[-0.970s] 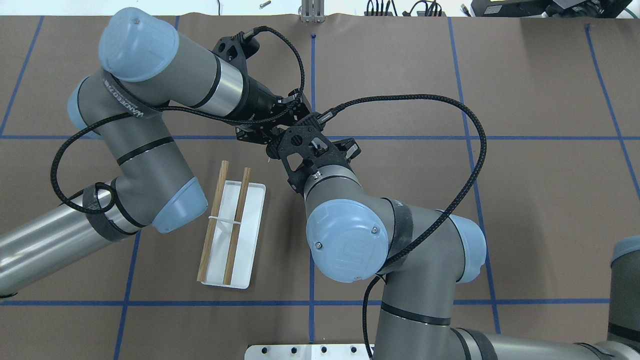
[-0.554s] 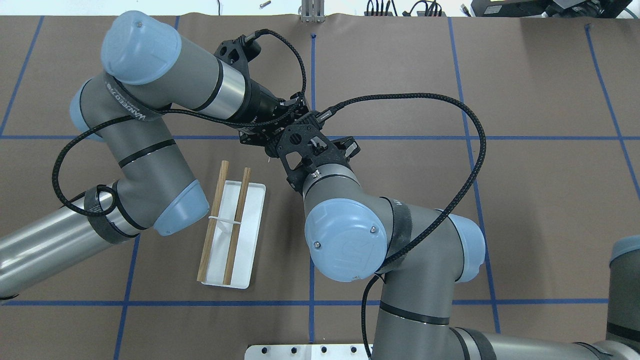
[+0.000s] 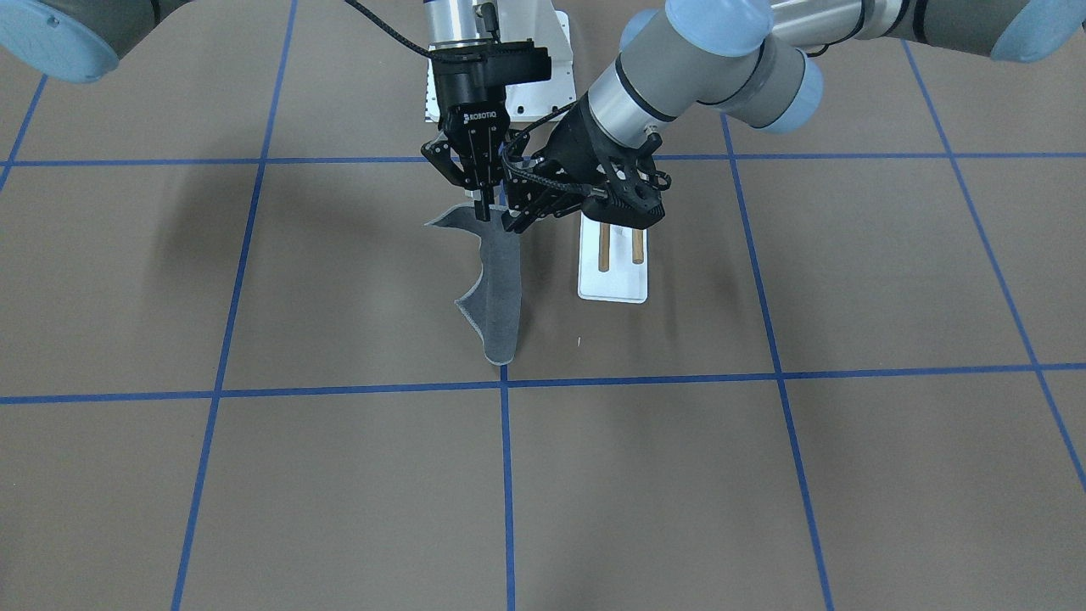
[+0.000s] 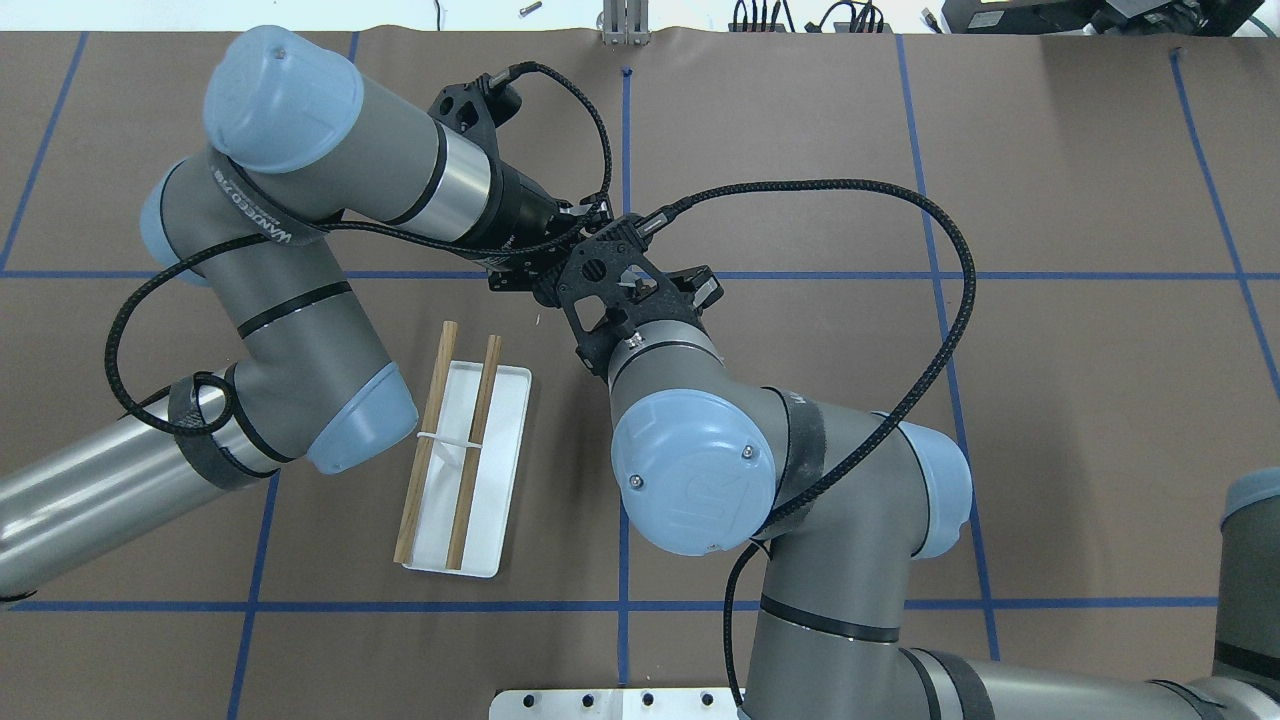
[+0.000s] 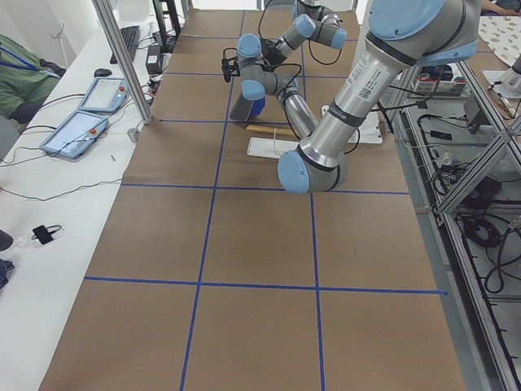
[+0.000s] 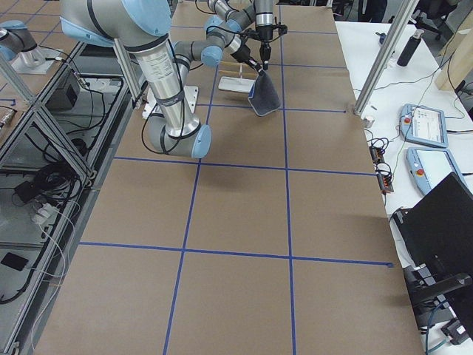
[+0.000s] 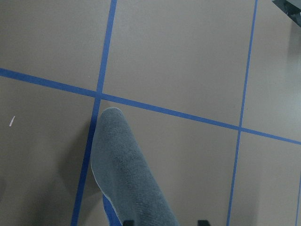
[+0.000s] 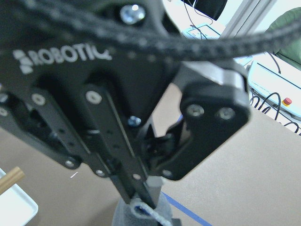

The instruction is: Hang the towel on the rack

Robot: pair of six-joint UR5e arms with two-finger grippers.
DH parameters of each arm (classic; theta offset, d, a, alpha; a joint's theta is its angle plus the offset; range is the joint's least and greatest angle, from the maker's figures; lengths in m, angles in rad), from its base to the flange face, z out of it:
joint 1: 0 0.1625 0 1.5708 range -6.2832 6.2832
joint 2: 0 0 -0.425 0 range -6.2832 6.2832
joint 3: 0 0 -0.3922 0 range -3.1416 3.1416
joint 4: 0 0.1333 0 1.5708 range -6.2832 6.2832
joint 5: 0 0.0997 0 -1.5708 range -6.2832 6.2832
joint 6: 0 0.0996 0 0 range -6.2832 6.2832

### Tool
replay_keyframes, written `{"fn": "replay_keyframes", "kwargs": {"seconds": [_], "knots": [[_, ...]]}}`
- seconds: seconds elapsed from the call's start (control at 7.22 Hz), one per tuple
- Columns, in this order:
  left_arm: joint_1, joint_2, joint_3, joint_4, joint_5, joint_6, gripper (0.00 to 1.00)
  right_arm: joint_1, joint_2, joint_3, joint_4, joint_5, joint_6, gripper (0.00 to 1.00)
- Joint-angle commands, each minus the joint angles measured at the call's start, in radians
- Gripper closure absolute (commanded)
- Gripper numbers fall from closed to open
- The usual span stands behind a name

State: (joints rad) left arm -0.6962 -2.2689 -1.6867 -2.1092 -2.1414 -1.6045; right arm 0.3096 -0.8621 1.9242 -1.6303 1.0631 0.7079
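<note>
Brown table (image 3: pixel 764 475), blue tape grid (image 3: pixel 504 383)

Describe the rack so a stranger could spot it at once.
On the brown table with its blue tape grid, look just beside the left arm. The rack stands there: a white plate carrying two thin wooden rods side by side, unlike the rodless bolted metal plate at the table's edge.

overhead: rear, forward-down | front: opposite, steep | sides: table (image 5: pixel 163 244) ends, far | wrists: close | front+left wrist share towel (image 3: pixel 499 288)
</note>
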Motion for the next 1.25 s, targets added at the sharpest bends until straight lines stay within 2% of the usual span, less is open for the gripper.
{"fn": "replay_keyframes", "kwargs": {"seconds": [0.0,0.14,0.69,0.83,1.11], "knots": [[0.001,-0.001,-0.002,0.0,0.0,-0.002,0.77,0.003,0.0,0.001,0.001,0.0,0.001,1.0],[0.001,-0.003,-0.002,-0.001,0.0,0.0,0.62,0.003,0.0,-0.001,0.003,0.0,0.001,1.0],[0.001,-0.006,-0.018,-0.002,-0.002,-0.011,0.61,0.005,0.0,-0.001,0.003,0.0,0.002,1.0],[0.004,-0.006,-0.018,-0.002,-0.002,-0.011,0.54,0.005,0.0,-0.001,0.003,0.0,0.004,1.0],[0.007,-0.004,-0.016,0.0,0.0,-0.011,0.54,0.006,0.0,-0.001,0.003,0.0,0.004,1.0]]}}
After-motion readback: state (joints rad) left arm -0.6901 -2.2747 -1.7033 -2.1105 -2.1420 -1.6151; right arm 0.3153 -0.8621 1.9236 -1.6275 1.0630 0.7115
